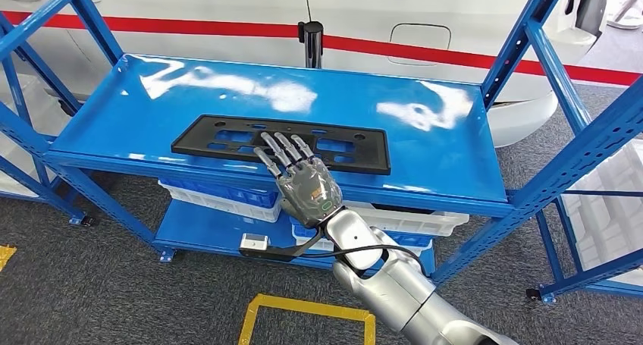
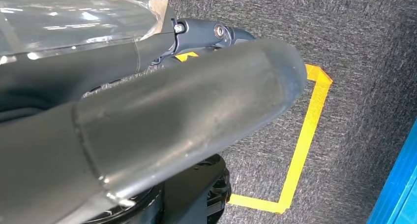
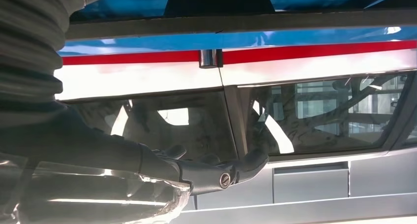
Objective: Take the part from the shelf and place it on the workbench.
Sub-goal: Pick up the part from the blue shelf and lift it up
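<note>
1. Part: a flat black plate with cut-outs, lying lengthwise near the front edge of the blue shelf.
2. Right hand reaches in from below on its silver arm, back up, fingers straight and apart, stretched over the middle of the part. It grips nothing; I cannot tell whether the fingertips touch the plate.
3. Left hand shows in the left wrist view as a thick grey thumb and darker fingers over grey carpet with yellow tape; it holds nothing, but how far it is open I cannot tell.
4. White crates with blue contents sit on the lower tier, under the part.
5. A white car behind a red barrier belt stands behind the shelf.
</note>
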Available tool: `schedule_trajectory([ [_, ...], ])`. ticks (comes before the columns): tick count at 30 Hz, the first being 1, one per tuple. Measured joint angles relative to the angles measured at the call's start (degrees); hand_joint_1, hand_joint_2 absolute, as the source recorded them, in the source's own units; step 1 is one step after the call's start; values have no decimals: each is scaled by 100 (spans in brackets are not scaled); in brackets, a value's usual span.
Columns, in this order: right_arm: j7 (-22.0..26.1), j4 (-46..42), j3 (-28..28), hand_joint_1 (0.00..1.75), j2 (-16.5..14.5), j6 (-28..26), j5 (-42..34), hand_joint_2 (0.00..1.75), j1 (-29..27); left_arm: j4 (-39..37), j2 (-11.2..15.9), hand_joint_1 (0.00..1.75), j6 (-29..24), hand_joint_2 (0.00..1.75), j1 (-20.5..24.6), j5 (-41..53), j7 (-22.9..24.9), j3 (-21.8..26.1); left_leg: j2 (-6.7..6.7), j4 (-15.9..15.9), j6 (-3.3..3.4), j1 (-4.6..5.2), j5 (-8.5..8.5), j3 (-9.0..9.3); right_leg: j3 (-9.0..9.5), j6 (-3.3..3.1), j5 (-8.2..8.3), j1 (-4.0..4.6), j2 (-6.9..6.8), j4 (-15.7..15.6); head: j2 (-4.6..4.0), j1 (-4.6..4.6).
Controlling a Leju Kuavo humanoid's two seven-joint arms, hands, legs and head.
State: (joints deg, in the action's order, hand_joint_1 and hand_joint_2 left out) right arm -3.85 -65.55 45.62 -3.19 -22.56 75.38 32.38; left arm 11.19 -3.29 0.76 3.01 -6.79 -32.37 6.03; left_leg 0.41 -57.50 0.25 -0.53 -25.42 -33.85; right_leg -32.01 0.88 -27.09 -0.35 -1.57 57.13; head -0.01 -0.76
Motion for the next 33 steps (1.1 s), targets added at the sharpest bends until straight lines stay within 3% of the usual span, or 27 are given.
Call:
schedule_trajectory([
  [3,2,-13,2,0,0,7,1,175,-35,0,-3,0,-1,0,-1,9,-4,0,0,-21,31,18,-17,-14,3,14,8,-56,-7,-10,1,-1],
  [7,3,-84,-2,0,4,9,9,175,-64,2,-15,0,1,0,5,25,-5,0,-11,122,170,-12,21,78,-66,62,-80,-83,28,130,0,12],
  [10,-1,-109,-3,0,45,8,15,175,-116,2,-29,0,2,0,24,29,-2,0,-45,177,218,-30,36,131,-609,-11,-486,-90,111,1176,1,28],
  [12,-5,-110,-3,0,86,7,22,175,-182,2,-32,0,2,0,21,32,7,0,-91,171,200,-35,15,140,-895,20,-568,-104,125,1622,-1,27],
  [13,-7,-113,-3,0,100,7,25,175,-205,2,-36,0,2,0,18,33,11,0,-116,163,176,-45,-3,153,-868,69,-468,-117,127,1508,0,27],
  [15,-9,-125,-3,0,115,6,30,175,-220,2,-44,0,2,0,16,35,15,0,-156,119,98,-75,-67,191,-536,179,-128,-157,126,764,-1,30],
  [17,-10,-141,-2,0,120,5,34,175,-222,2,-44,0,2,0,19,35,16,0,-184,57,-1,-77,-153,205,-234,183,62,-160,139,191,0,35],
  [22,-13,-191,-8,0,116,3,42,175,-227,4,-45,0,3,0,20,36,19,-2,-145,-114,-121,-127,-308,185,-107,-43,1,-125,165,127,0,13],
  [24,-13,-210,-9,0,100,3,44,175,-224,4,-46,0,3,0,28,36,17,-4,-82,-775,-150,-133,-562,-153,-29,-128,-52,-109,160,122,0,6],
  [26,-13,-214,-8,0,95,4,44,175,-237,4,-45,0,2,0,18,36,19,-4,-60,-1587,-151,-130,-780,-681,30,-189,-113,-67,156,122,1,3],
  [27,-13,-214,-7,0,96,4,44,175,-247,4,-44,0,2,0,10,36,19,-4,-59,-1769,-134,-126,-749,-858,62,-205,-145,-46,160,122,0,3],
  [28,-13,-214,-7,0,96,4,44,175,-255,4,-44,0,2,0,2,36,20,-4,-59,-1727,-101,-116,-601,-926,108,-212,-183,-27,165,122,0,3],
  [29,-13,-215,-7,0,96,4,44,175,-258,4,-44,0,2,0,0,36,20,-4,-59,-1461,-52,-96,-356,-875,166,-214,-224,-10,169,119,-1,4],
  [31,-13,-216,-7,0,90,4,44,175,-255,4,-36,0,1,0,4,36,20,-4,-41,-664,88,-22,113,-573,283,-199,-317,15,170,102,0,10],
  [33,-13,-219,-7,0,85,3,44,175,-254,5,-23,0,0,0,11,39,20,-6,-12,-191,200,55,214,-351,357,-151,-382,24,163,61,0,15],
])
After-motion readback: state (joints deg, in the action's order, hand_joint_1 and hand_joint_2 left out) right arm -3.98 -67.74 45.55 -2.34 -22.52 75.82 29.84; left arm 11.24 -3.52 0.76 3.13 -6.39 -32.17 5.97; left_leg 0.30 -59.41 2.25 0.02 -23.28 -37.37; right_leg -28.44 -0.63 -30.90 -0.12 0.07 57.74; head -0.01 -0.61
